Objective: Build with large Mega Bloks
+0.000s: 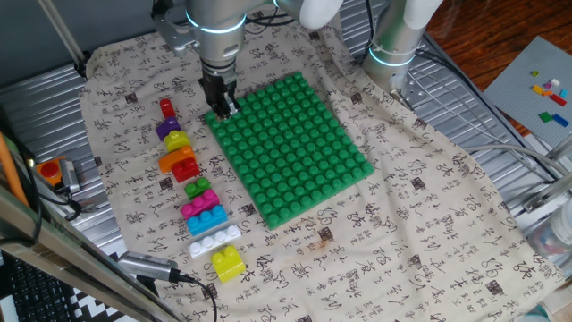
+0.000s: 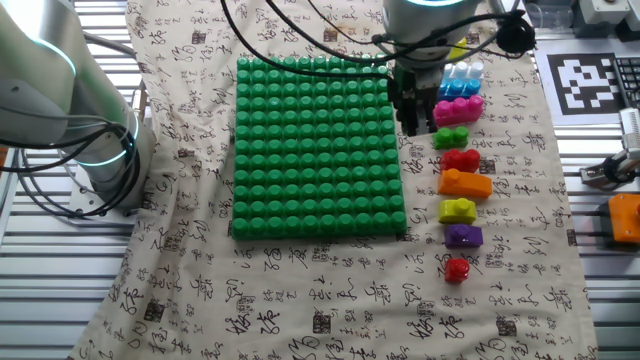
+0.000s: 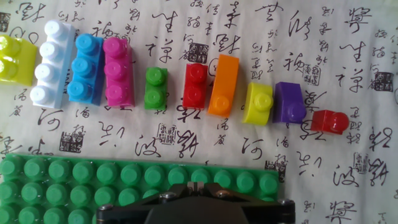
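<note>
The hand (image 1: 221, 109) was found closed and empty at the green baseplate's (image 1: 290, 148) edge; the Mega Bloks (image 3: 147, 84) lay rowed beside it; opening before squarely straddling one brick was advised.

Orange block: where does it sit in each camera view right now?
One fixed view: orange block, left of the green baseplate, mid-row.
Other fixed view, right of the baseplate.
Hand view, upper centre, above the baseplate.
Shared landmark: the red block touching it.
</note>
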Robot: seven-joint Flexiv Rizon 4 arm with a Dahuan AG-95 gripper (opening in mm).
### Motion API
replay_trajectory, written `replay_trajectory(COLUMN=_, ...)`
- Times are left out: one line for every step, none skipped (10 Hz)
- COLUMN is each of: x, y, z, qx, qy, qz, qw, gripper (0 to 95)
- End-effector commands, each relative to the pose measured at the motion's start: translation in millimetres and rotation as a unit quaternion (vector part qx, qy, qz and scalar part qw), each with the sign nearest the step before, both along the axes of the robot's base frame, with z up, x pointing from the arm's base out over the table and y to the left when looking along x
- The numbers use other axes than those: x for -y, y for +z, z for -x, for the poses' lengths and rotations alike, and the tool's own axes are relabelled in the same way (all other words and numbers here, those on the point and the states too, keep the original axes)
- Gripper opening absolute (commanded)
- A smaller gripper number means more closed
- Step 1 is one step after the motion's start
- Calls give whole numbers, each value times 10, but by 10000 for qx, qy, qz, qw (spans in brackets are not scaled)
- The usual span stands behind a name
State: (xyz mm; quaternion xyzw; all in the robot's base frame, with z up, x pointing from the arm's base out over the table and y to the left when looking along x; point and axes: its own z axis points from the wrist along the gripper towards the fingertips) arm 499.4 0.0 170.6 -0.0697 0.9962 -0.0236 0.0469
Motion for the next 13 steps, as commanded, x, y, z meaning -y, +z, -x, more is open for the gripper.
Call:
replay_trajectory(x=0, y=-5, z=-6, qx=-11, qy=-24, qz=0, qw=10000, gripper=0)
replay_trajectory(x=0, y=-5, z=-6, qx=-38, qy=-53, qz=-8, qw=10000, gripper=0)
replay_trajectory(x=0, y=-5, z=-6, qx=-65, qy=-45, qz=-10, qw=10000, gripper=0)
replay_trajectory(x=0, y=-5, z=-6, qx=-70, qy=-41, qz=-12, qw=10000, gripper=0)
replay_trajectory(x=2, y=-5, z=-7, qx=-67, qy=-92, qz=-23, qw=9999, gripper=0)
replay_trajectory(x=6, y=-19, z=-9, qx=-84, qy=-162, qz=-23, qw=9998, gripper=0)
replay_trajectory(x=36, y=-67, z=-18, qx=-109, qy=-238, qz=2, qw=9997, gripper=0)
replay_trajectory(x=175, y=-149, z=-52, qx=-105, qy=-208, qz=21, qw=9997, gripper=0)
replay_trajectory(x=432, y=-212, z=-124, qx=-98, qy=-62, qz=-6, qw=9999, gripper=0)
replay_trajectory(x=677, y=-229, z=-205, qx=-123, qy=-10, qz=-10, qw=9999, gripper=0)
replay_trajectory(x=828, y=-235, z=-262, qx=-157, qy=-17, qz=-5, qw=9999, gripper=0)
replay_trajectory(x=1087, y=-263, z=-340, qx=-193, qy=-66, qz=-41, qw=9998, gripper=0)
replay_trajectory(x=1225, y=-287, z=-375, qx=-220, qy=-75, qz=-63, qw=9997, gripper=0)
